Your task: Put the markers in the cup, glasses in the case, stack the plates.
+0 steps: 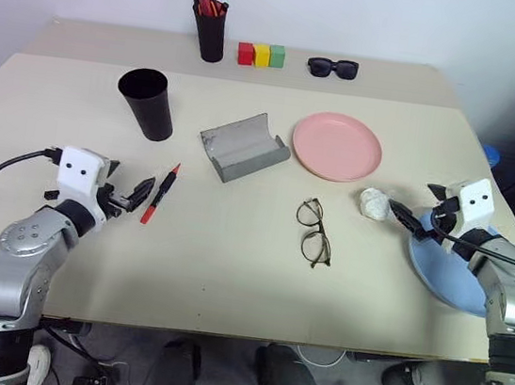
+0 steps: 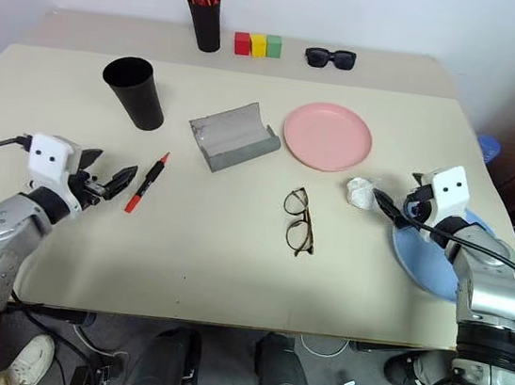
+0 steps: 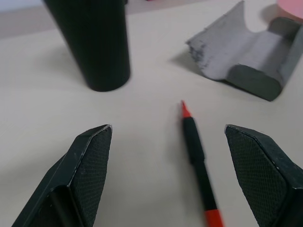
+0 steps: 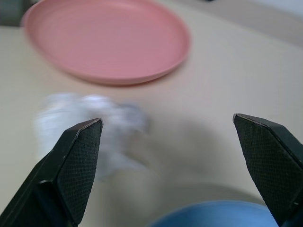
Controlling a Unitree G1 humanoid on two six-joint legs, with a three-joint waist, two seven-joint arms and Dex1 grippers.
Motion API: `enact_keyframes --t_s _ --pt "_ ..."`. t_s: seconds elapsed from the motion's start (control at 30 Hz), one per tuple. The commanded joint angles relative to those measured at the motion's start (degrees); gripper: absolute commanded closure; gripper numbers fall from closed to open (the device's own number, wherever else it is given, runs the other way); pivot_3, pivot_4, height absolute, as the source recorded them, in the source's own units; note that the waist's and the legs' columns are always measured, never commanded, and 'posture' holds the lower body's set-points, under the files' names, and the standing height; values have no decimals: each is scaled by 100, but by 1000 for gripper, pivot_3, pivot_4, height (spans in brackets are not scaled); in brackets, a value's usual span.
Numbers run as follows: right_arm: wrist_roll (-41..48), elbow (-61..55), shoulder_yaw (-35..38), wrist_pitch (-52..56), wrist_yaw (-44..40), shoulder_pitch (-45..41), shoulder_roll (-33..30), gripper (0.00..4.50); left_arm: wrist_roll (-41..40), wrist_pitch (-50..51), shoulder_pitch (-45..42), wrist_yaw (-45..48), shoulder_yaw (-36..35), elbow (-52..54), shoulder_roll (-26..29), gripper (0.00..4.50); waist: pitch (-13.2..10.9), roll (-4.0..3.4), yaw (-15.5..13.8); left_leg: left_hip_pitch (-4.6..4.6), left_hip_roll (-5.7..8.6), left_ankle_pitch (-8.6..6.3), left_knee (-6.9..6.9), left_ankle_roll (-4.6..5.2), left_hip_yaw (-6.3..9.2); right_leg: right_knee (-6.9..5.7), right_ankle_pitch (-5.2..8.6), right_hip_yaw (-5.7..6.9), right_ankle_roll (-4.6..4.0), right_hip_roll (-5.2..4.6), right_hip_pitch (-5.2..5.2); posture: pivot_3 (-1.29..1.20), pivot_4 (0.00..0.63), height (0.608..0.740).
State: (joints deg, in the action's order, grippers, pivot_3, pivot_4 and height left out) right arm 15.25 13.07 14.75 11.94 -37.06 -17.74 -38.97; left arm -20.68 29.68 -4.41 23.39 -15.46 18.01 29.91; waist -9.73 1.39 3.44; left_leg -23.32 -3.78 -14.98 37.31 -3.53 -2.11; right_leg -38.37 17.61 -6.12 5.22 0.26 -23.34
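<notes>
A red marker [image 1: 159, 194] with a dark section lies on the table, left of centre. My left gripper [image 1: 132, 195] is open just to its left, and in the left wrist view the marker [image 3: 196, 153] lies between the open fingers, untouched. The black cup [image 1: 148, 102] stands upright behind it. The grey case [image 1: 245, 145] lies open at centre, with the wire-framed glasses [image 1: 314, 231] in front of it. The pink plate [image 1: 337, 146] sits right of the case. At the right edge is the light blue plate [image 1: 446, 272], and my right gripper [image 1: 408, 222] hangs open over its far rim, holding nothing.
A crumpled white wad [image 1: 375, 204] lies just ahead of the right gripper, between the two plates. At the back stand a black pen holder [image 1: 208, 32] with orange-capped pens, three coloured blocks [image 1: 261, 54] and black sunglasses [image 1: 333, 67].
</notes>
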Motion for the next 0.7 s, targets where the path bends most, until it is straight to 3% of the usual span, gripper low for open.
enact_keyframes --t_s 0.03,0.33,0.7 --pt "26 -269 156 -176 165 11 82 0 56 -177 -156 -48 3 30 -31 591 0 -1 -1 1 0 0 0 0 0 0 0 0 0 0 0 0 150 740" --pt "16 -429 -20 -166 164 32 206 0 54 -111 -268 -122 138 88 -200 591 1 -2 -28 1 0 0 0 0 -1 0 0 -1 0 0 0 0 150 740" --pt "429 -1628 -317 504 71 251 595 0 213 47 -681 -280 487 -200 -351 591 2 -4 -107 0 1 0 5 0 0 -1 0 1 1 0 2 0 150 740"
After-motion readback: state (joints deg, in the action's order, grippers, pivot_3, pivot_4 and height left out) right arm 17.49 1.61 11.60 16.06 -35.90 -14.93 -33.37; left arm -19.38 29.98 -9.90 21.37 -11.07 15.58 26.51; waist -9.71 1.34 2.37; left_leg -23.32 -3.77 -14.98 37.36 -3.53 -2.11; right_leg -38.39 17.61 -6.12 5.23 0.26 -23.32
